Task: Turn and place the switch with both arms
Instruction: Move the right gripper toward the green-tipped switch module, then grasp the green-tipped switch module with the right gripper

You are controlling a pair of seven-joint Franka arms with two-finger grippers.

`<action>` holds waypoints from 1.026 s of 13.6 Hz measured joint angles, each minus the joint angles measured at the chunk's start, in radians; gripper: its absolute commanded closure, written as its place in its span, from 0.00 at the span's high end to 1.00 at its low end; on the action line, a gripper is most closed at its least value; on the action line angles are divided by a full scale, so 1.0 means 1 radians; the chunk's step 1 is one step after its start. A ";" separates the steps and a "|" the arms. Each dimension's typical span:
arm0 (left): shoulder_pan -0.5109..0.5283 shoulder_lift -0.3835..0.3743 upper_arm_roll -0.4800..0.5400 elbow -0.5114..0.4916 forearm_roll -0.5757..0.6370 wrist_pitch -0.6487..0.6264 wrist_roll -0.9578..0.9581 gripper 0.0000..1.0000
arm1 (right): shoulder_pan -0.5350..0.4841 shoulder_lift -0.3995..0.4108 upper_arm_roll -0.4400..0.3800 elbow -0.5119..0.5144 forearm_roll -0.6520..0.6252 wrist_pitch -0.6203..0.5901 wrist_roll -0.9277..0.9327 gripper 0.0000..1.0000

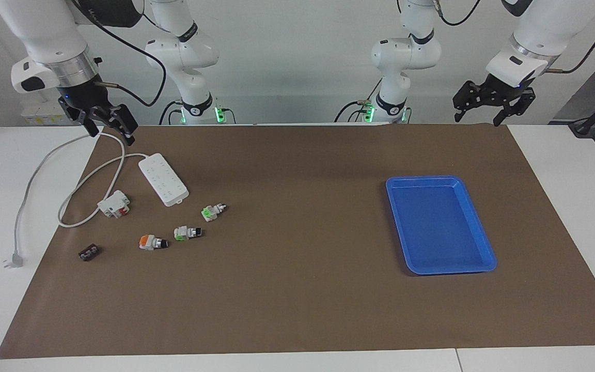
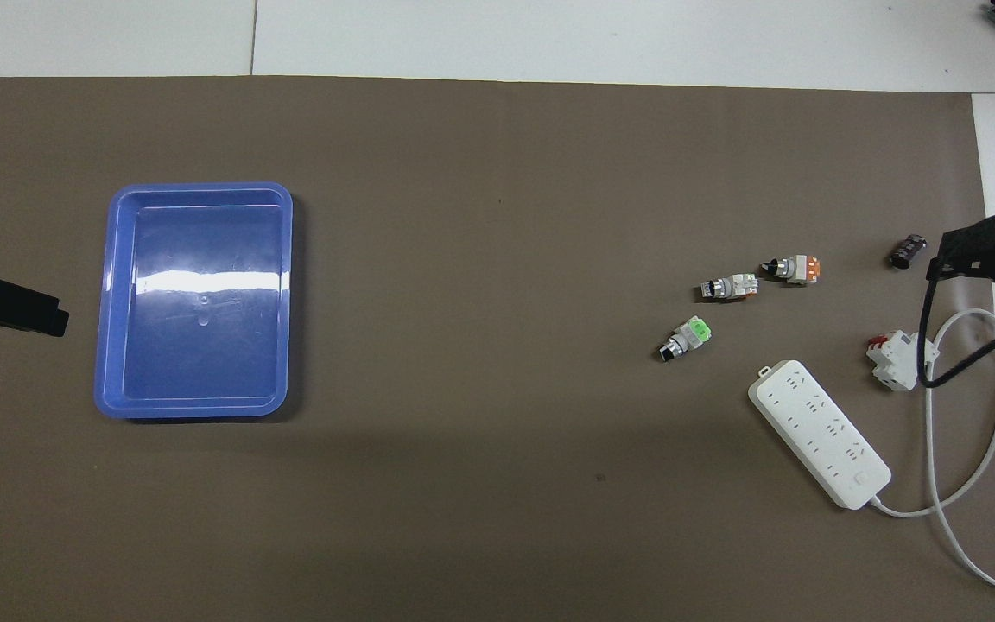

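Facing view: switch (image 1: 213,211) lies on the mat, knob end toward three o'clock, at five o'clock from the empty, spread right gripper (image 1: 105,127). Left gripper (image 1: 488,110) waits, open, empty.

Overhead view: switch (image 2: 687,338) lies sideways, knob toward nine o'clock; right gripper (image 2: 994,259) sits at two o'clock and is clearly the nearer one.

The right gripper (image 1: 107,128) hangs in the air at about ten o'clock in the facing view. Its arm comes down from the top corner, and its two black fingers are spread apart and point down. The left gripper (image 1: 492,105) waits up in the air at about two o'clock, with its fingers spread too.
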 measured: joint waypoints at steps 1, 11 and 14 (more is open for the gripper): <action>0.000 0.000 0.000 0.000 0.000 0.000 0.000 1.00 | 0.001 0.000 0.004 -0.018 0.000 0.019 0.093 1.00; 0.000 0.000 0.000 0.000 0.000 0.000 0.000 1.00 | 0.115 0.100 0.016 -0.288 0.001 0.400 0.726 1.00; 0.000 0.000 0.000 0.000 0.000 0.000 0.000 1.00 | 0.150 0.189 0.017 -0.340 0.026 0.529 0.874 1.00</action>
